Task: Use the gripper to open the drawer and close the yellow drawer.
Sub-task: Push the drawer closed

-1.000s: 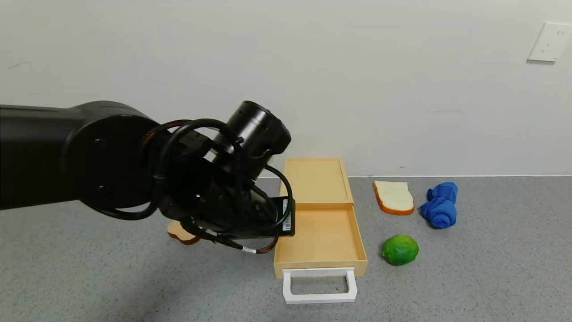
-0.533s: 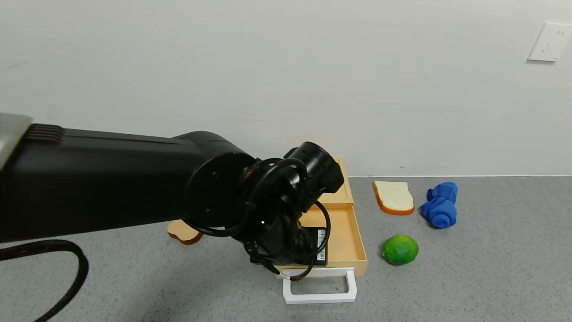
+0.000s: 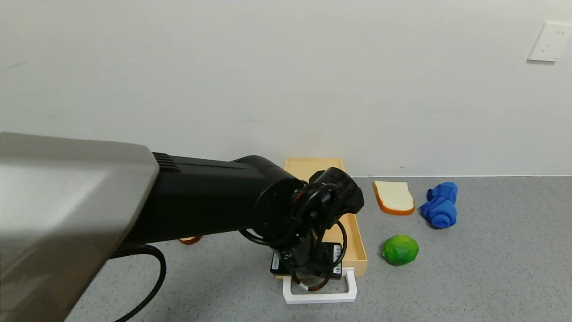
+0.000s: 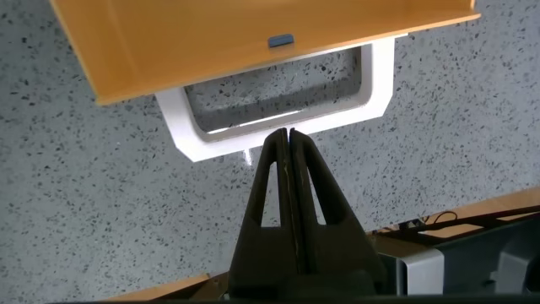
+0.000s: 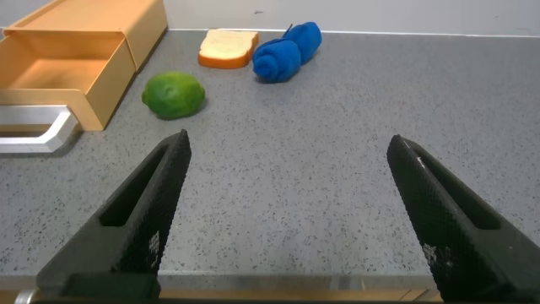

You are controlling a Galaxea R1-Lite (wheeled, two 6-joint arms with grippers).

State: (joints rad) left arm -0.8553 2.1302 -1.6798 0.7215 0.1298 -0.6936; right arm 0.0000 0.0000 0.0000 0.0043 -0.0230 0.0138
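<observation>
The yellow drawer [image 3: 359, 243] lies against the wall with its tray pulled out and its white loop handle [image 3: 352, 288] toward me. My left arm reaches across it, and its black wrist [image 3: 308, 261] hangs over the tray's front edge and hides the fingers in the head view. In the left wrist view the left gripper [image 4: 285, 133] is shut with nothing in it, and its tips are at the outer bar of the handle [image 4: 371, 84], just in front of the tray [image 4: 211, 42]. The right gripper [image 5: 288, 142] stands open low over the counter, off to the right of the drawer [image 5: 101, 80].
A green lime [image 3: 400, 249] sits right of the tray front. A bread slice [image 3: 393, 197] and a blue rolled cloth [image 3: 440, 205] lie farther back right. Another bread piece [image 3: 190, 240] peeks out under the left arm. The wall runs directly behind the drawer.
The left arm has swung right and down, from beside the tray's left wall to the tray front and handle. The drawer stays pulled out, unmoved.
</observation>
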